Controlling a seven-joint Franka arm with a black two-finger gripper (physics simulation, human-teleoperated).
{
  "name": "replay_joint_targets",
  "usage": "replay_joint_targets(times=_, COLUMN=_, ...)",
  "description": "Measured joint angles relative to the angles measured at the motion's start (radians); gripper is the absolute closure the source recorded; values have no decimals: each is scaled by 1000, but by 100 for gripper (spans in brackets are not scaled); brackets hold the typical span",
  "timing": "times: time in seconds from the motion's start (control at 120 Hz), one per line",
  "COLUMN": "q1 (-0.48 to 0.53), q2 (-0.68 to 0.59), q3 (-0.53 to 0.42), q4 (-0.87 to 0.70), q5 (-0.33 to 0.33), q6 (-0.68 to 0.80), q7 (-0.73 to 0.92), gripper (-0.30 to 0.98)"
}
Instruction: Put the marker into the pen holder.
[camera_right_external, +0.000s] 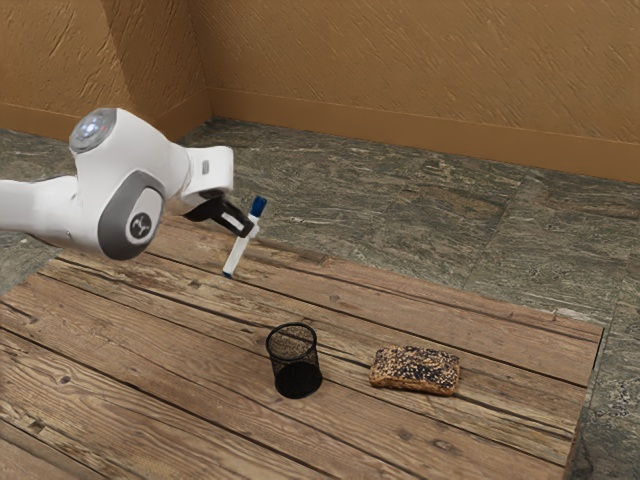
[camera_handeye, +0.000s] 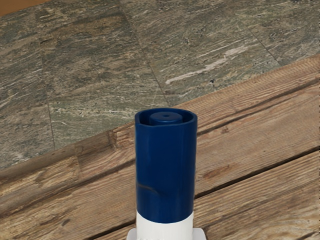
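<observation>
Marker (camera_right_external: 237, 256) is tilting, blue end uppermost, over the counter (camera_right_external: 170, 340), with the hand (camera_right_external: 249, 231) gripping it between both fingers. Pen holder (camera_right_external: 298, 378) is standing upright, apart from the marker; seeded bread (camera_right_external: 415, 370) is lying near the holder.

I have the white arm (camera_right_external: 128, 190) entering from the exterior view's left, gripper (camera_right_external: 247, 231) closed on the marker (camera_right_external: 238, 256): blue cap uppermost, shaft tilted. I note the black mesh pen holder (camera_right_external: 294, 362) upright on the plank table (camera_right_external: 150, 335). Seeded bread (camera_right_external: 415, 371) lies apart from it, toward the exterior view's right. Stone floor (camera_right_external: 400, 215) and tan wall (camera_right_external: 410, 60) beyond.
</observation>
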Motion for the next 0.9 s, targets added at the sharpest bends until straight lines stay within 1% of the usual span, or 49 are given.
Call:
replay_joint_targets(times=0.1, q1=6, q2=-13, q3=-55, q4=-39, q5=-5, q6=64, q7=4, gripper=73)
replay_joint_targets(times=0.217, q1=7, q2=-3, q3=-105, q4=-49, q5=-11, q6=109, q7=8, gripper=73)
replay_joint_targets(times=0.417, q1=8, q2=78, q3=-155, q4=-52, q5=-17, q6=167, q7=15, gripper=73)
replay_joint_targets(times=0.525, q1=10, q2=83, q3=-184, q4=-82, q5=-32, q6=189, q7=18, gripper=73)
replay_joint_targets(times=0.608, q1=8, q2=78, q3=-216, q4=-99, q5=-55, q6=201, q7=21, gripper=73)
replay_joint_targets(times=0.725, q1=2, q2=90, q3=-228, q4=-108, q5=-72, q6=212, q7=24, gripper=73)
replay_joint_targets(times=0.9, q1=12, q2=129, q3=-231, q4=-109, q5=-81, q6=221, q7=28, gripper=73)
